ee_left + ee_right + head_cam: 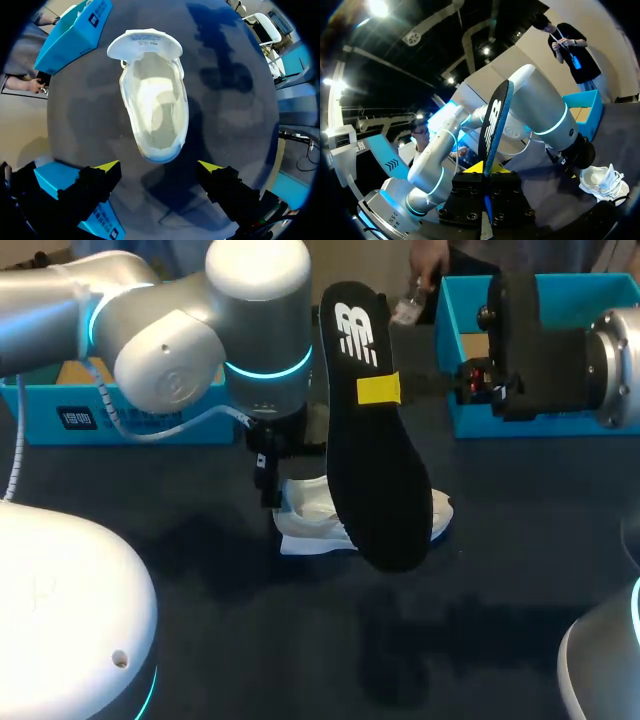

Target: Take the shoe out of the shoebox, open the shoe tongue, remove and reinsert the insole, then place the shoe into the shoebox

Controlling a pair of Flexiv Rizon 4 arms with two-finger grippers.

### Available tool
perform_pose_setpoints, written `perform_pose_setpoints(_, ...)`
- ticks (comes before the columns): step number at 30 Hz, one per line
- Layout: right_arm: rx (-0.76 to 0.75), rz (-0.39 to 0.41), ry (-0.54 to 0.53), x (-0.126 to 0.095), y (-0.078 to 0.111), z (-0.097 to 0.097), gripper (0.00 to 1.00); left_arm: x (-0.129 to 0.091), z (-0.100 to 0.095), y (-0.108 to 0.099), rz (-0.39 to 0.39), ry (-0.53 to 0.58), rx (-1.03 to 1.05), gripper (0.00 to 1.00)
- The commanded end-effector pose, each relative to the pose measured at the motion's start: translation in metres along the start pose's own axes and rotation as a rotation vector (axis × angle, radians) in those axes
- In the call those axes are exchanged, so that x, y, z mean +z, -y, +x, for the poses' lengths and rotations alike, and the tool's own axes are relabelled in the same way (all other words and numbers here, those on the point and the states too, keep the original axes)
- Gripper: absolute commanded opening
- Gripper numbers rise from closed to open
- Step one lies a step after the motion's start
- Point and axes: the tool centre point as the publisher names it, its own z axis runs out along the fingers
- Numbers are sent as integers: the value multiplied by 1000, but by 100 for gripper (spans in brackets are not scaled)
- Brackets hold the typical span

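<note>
Step in hand: the insole is out and reinsertion is pending.

The right gripper point(487, 172) is clenching the flat black foam insole point(375, 470) near its middle. It is holding the insole upright in the air, one end pointing down toward the shoe. In the head view one yellow fingertip is pressing against the insole's printed face.

The white low-top shoe point(155, 100) is lying on the dark table point(300, 640), sole down, outside both boxes. Its white tongue point(145, 44) is lying folded out over the far end, so the opening is showing wide. The inside is showing bare, with no insole in it.

The left gripper point(158, 166) is hanging directly above the shoe, released and grasping nothing. Its fingers are standing wide apart, one on either side of the shoe's near end, which I judge to be the heel. They are not touching the shoe.

The bright blue cardboard shoebox point(462, 425) is standing at the table's far right. A second blue cardboard tray point(150, 425) is sitting at the far left. I cannot tell which of the two is the lid.

Next move, in my judgement: the right arm needs to tilt the insole and feed its lower end into the opening toward the toe. The left gripper should be steadying the heel or keeping the tongue clear. The main risk is the insole buckling or catching on the tongue.
</note>
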Motion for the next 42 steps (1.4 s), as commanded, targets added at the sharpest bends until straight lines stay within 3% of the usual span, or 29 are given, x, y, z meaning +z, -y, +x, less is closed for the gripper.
perform_pose_setpoints(1, 1, 1, 2, 4, -1, -1, 0, 2, -2, 3, -7, -3, 0, 100)
perform_pose_setpoints(22, 1, 1, 2, 4, -1, -1, 0, 2, -4, 8, 0, -24, -21, 100)
perform_pose_setpoints(42, 1, 1, 2, 4, -1, -1, 0, 5, -36, 72, 8, -65, -19, 100)
